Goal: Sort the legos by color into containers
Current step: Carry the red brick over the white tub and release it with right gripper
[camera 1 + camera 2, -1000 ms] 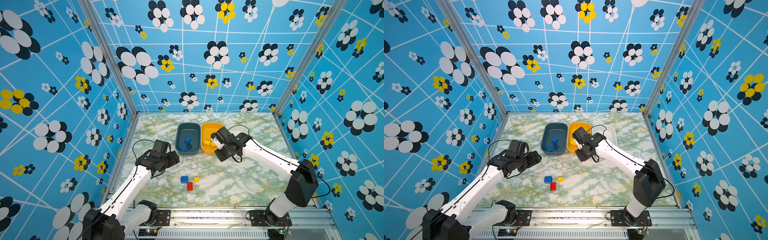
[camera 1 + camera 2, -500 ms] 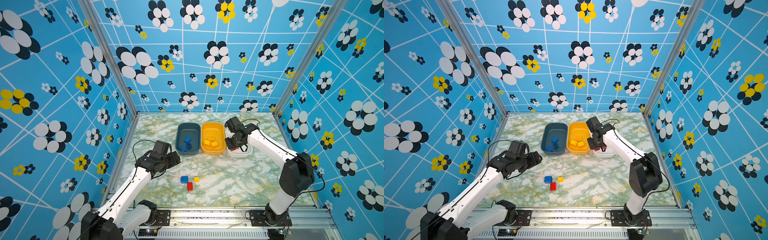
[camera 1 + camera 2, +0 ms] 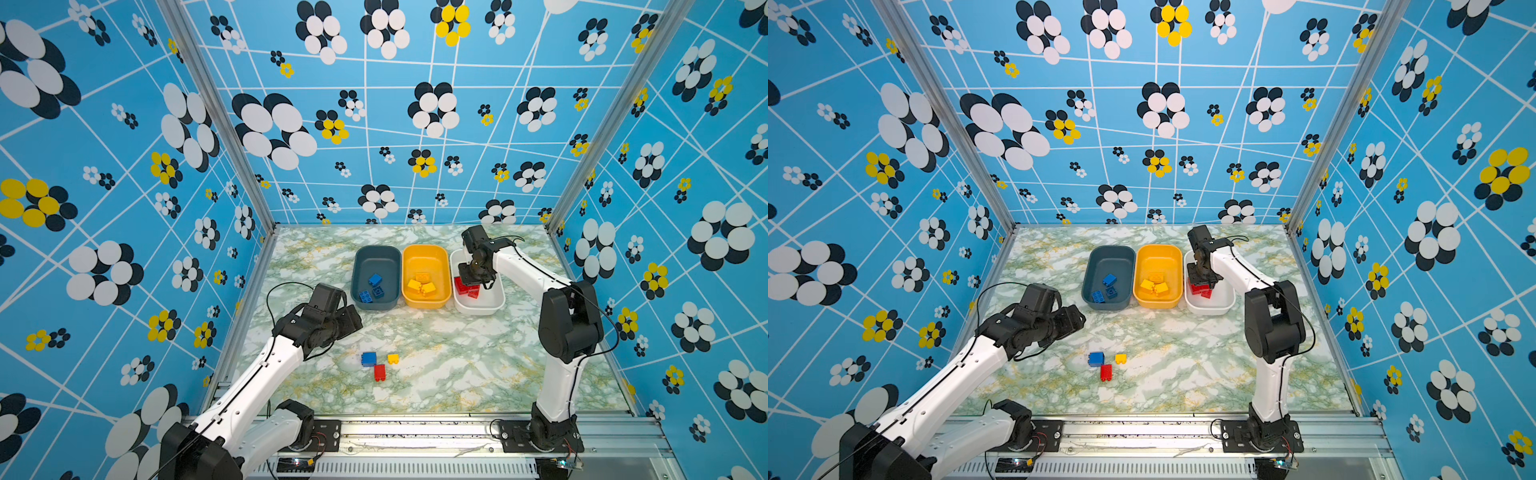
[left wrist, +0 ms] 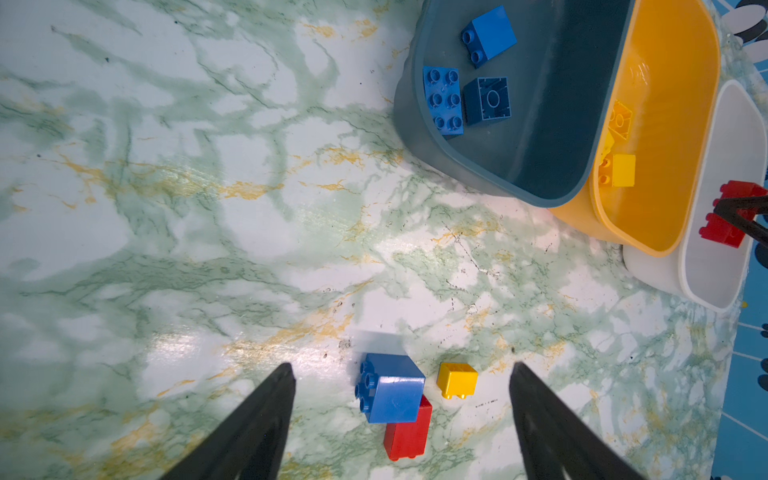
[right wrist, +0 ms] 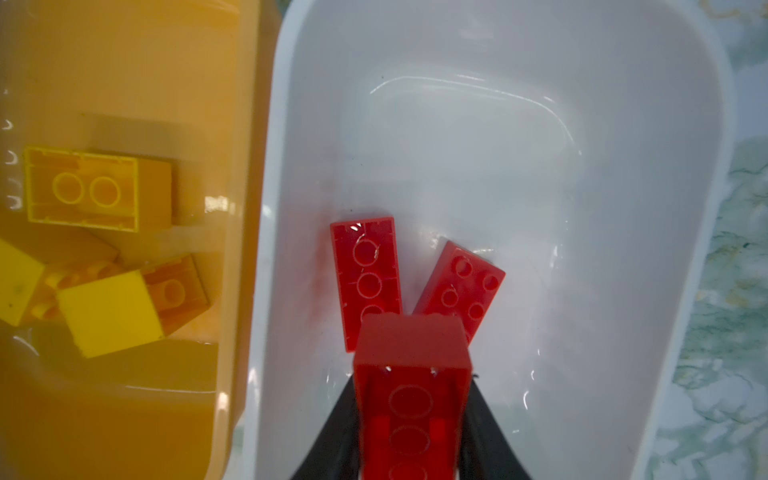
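**Red brick reaches the white tub**

The right gripper (image 3: 473, 280) has swung off the yellow tub (image 3: 428, 254), where it hung a second ago. It now hangs over the white tub (image 3: 494, 306), just beside. Its jaws are clamped on the two long sides of a red brick (image 5: 411, 365), which is held underside up, above the tub floor and not touching it. Two red bricks (image 5: 365, 270) already lie in the white tub under the held one, one underside up and one studs up (image 5: 461, 286).

That crossing is the only real change. The left gripper (image 4: 401, 368) has barely moved. It hovers well apart from the white tub with its jaws spread wide and empty, above three bricks on the table (image 3: 457, 374). These have not shifted: a blue brick (image 3: 368, 358), a yellow brick (image 3: 393, 358) and a loose red brick (image 3: 379, 372) that touches the blue one.

For the task, the carry looks finished, since the held brick is over the tub that already takes red. Only the release seems left.

The yellow tub holds yellow bricks only. The teal tub (image 3: 374, 257), past the yellow tub from the white one, holds blue ones only. So the sort looks sound so far. Once this brick drops, the three on the table appear to be the last to place, and the left gripper is well placed to take them.
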You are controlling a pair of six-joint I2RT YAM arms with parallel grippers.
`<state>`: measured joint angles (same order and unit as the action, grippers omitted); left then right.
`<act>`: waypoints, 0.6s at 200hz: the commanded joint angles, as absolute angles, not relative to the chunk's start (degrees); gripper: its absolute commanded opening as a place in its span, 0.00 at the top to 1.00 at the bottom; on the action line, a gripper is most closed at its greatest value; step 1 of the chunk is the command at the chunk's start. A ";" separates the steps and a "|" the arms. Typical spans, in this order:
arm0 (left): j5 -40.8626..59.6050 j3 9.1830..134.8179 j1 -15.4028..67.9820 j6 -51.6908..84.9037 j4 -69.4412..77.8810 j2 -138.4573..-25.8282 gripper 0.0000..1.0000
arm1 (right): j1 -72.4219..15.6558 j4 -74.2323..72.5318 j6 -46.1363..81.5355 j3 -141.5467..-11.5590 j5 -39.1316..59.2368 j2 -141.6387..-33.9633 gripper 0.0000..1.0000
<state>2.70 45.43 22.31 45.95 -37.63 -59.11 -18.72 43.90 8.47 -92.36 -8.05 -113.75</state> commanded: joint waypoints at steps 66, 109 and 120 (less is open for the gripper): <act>0.03 45.01 24.13 47.81 -40.59 -57.93 0.17 | -16.88 46.21 8.32 -101.25 -7.38 -120.17 0.48; -0.07 44.57 25.00 48.30 -41.09 -57.57 0.17 | -16.79 46.41 8.13 -100.60 -7.22 -118.62 0.45; -0.06 44.47 25.37 48.32 -41.34 -57.71 0.17 | -16.79 46.41 8.10 -100.22 -6.99 -117.92 0.45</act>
